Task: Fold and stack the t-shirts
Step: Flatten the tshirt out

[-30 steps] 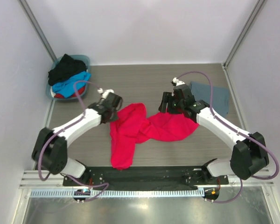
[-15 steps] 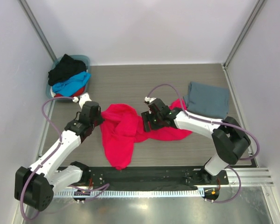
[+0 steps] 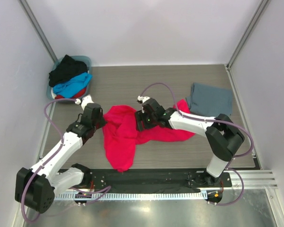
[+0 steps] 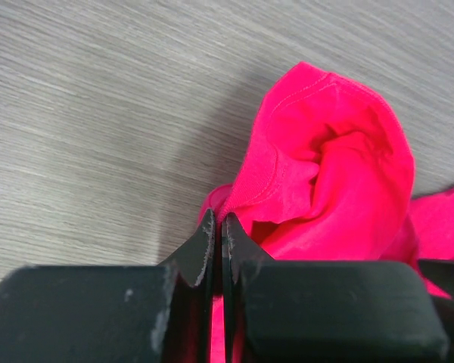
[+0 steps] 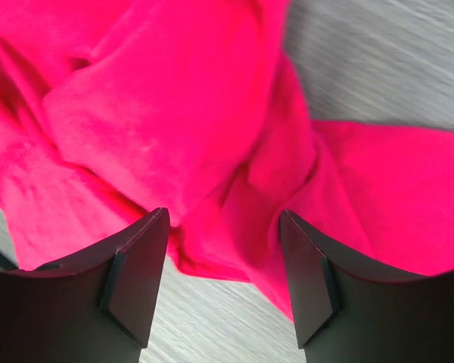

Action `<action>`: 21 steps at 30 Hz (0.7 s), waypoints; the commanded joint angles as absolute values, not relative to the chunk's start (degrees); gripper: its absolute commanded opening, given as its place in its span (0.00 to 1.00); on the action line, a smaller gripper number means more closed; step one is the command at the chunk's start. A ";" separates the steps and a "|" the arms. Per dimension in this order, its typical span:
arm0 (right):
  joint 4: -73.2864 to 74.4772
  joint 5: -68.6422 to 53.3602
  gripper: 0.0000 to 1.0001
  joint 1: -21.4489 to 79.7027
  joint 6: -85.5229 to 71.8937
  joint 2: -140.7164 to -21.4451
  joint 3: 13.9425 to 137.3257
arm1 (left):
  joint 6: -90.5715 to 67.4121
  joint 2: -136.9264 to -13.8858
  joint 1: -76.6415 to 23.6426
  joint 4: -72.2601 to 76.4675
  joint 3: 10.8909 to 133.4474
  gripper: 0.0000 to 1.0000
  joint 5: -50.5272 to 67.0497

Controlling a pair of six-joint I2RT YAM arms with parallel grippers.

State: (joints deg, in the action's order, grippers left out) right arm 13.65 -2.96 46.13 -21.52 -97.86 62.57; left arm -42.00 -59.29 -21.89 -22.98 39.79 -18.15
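A bright red-pink t-shirt lies crumpled in the middle of the table. In the left wrist view this t-shirt bunches just ahead of my left gripper. My left gripper is shut on the shirt's left edge, with pink cloth showing between its fingers. My right gripper hovers open over the middle of the shirt, and the cloth fills the right wrist view beyond the gripper. Nothing sits between its fingers. A slate grey-blue t-shirt lies folded flat at the right.
A teal basket stands in the back left corner, holding a black shirt, a bright blue shirt and a red one. White walls close in the wooden table on three sides.
My left gripper pulled the shirt's left edge leftward and then held still. My right gripper travelled left from the shirt's right part to its middle.
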 commanded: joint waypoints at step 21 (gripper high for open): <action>14.41 5.64 0.55 46.67 -19.07 -107.13 77.78 | -41.84 -56.78 -21.88 -20.30 39.29 0.00 -17.05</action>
